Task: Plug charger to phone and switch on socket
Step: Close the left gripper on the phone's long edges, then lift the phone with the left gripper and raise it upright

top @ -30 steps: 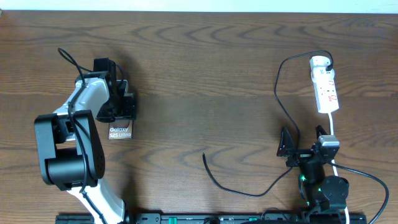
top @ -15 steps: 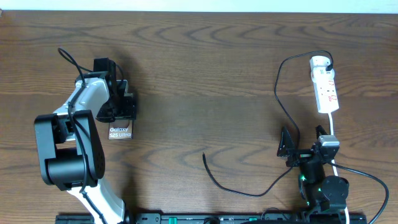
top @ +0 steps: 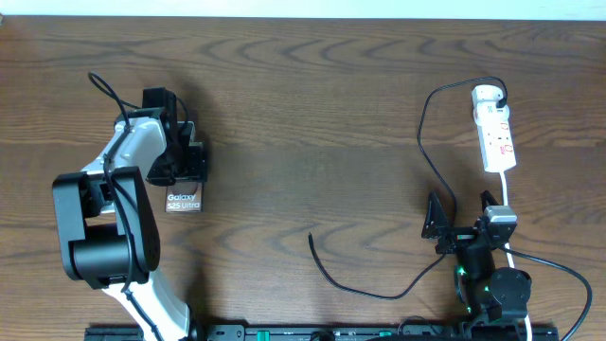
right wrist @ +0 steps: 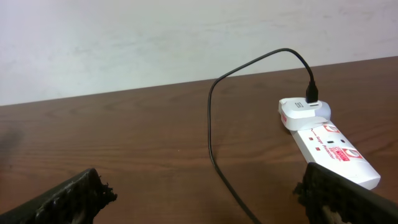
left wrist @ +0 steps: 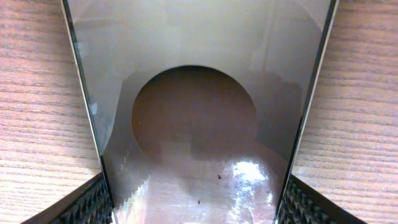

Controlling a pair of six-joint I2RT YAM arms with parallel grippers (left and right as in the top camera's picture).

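phone (top: 183, 201) lies flat on tabletop (top: 312, 104), left side, long axis far-to-near edge, lettered end toward near edge. left gripper (top: 186, 170) is closed on its long edges. Left wrist view alone shows pads (left wrist: 87, 202) against both sides. charger (top: 422, 142) runs from socket (top: 494, 133) near the far right corner, tip loose by mid near edge. right gripper (top: 462, 218) is wide open and empty. Right wrist view alone shows the socket's red marks clearly.

Robotics lab bench: wood-grain table (top: 312, 114), plain pale wall (right wrist: 124, 43), 2 mounted robot arms (top: 114, 218).
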